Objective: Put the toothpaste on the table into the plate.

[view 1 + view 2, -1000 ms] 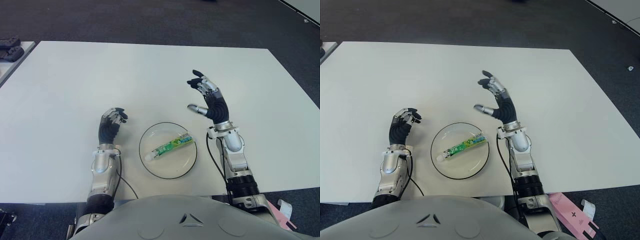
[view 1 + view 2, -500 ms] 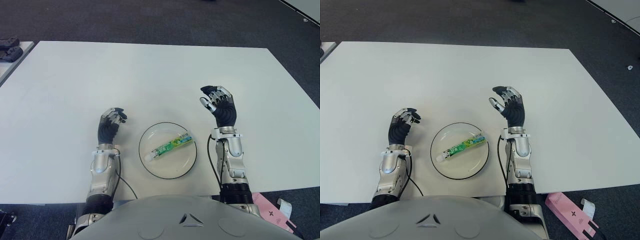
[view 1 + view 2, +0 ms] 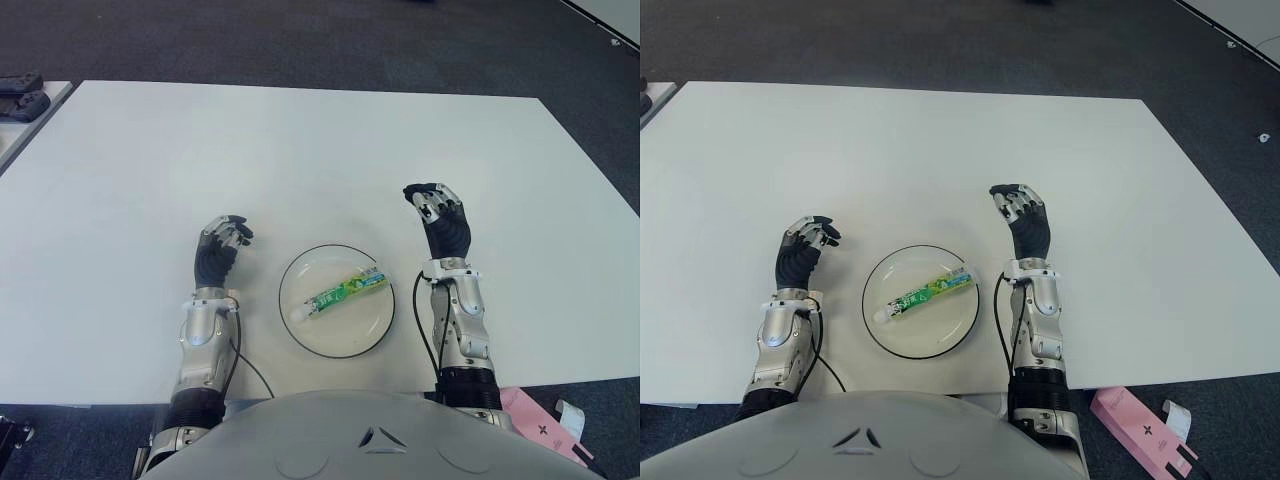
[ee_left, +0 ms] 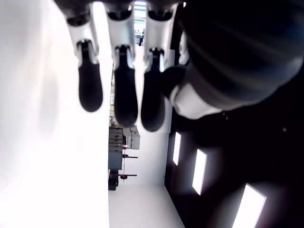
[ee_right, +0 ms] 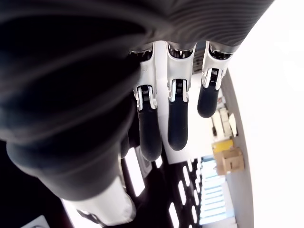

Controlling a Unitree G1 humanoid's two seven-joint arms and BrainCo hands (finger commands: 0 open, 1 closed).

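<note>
A green and white toothpaste tube (image 3: 340, 292) lies slantwise inside the round white plate (image 3: 305, 338) with a dark rim, near the table's front edge. My right hand (image 3: 437, 215) stands just right of the plate, apart from it, its fingers curled and holding nothing. My left hand (image 3: 222, 244) shows left of the plate with its fingers curled and nothing in them. The wrist views show only curled fingers (image 4: 120, 90) against the white table, the room and its ceiling lights.
The white table (image 3: 300, 150) stretches wide behind the plate. A dark device (image 3: 20, 95) lies on a neighbouring surface at the far left. A pink box (image 3: 1135, 420) lies on the floor at the lower right, beyond the table's front edge.
My right hand has drawn back toward the table's front edge and curled from spread fingers into a fist. The toothpaste, plate and left hand have stayed put.
</note>
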